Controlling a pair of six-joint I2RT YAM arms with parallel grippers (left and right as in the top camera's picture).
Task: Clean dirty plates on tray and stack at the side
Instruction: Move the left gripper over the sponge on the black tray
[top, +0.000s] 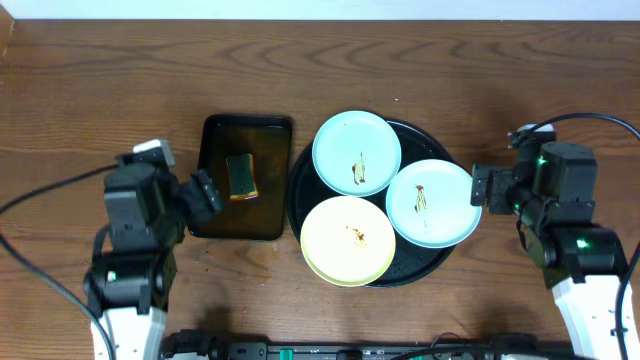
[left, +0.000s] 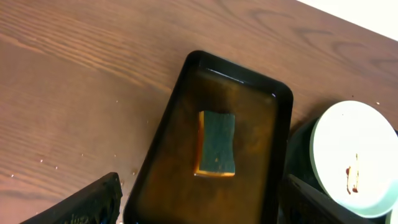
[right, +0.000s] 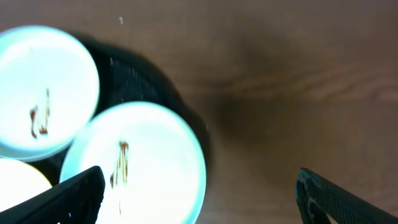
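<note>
The plates all lie on the tray (top: 296, 196), each with a brown smear at its centre: the far blue plate (top: 357, 152) at the far side, the right blue plate (top: 433, 203) out over the rim nearest my right gripper (top: 480, 187), and the yellow plate (top: 348, 240) overhanging the near rim. They cover most of the tray, so only slivers of black show, and where their edges meet I cannot tell which lies on top. My right wrist view is blurred and cuts the yellow plate down to a corner; my left wrist view clips the far blue plate at the frame edge.

Just beside the tray is the small tray (top: 212, 200), holding brownish liquid and the sponge (top: 241, 175). My left gripper (top: 205, 193) hangs at its outer edge. The fingers of both grippers are spread wide and hold nothing. Bare table (top: 100, 80) lies along the far side and left of the small tray. In the overhead view the right blue plate's edge is overlapped by my right gripper.
</note>
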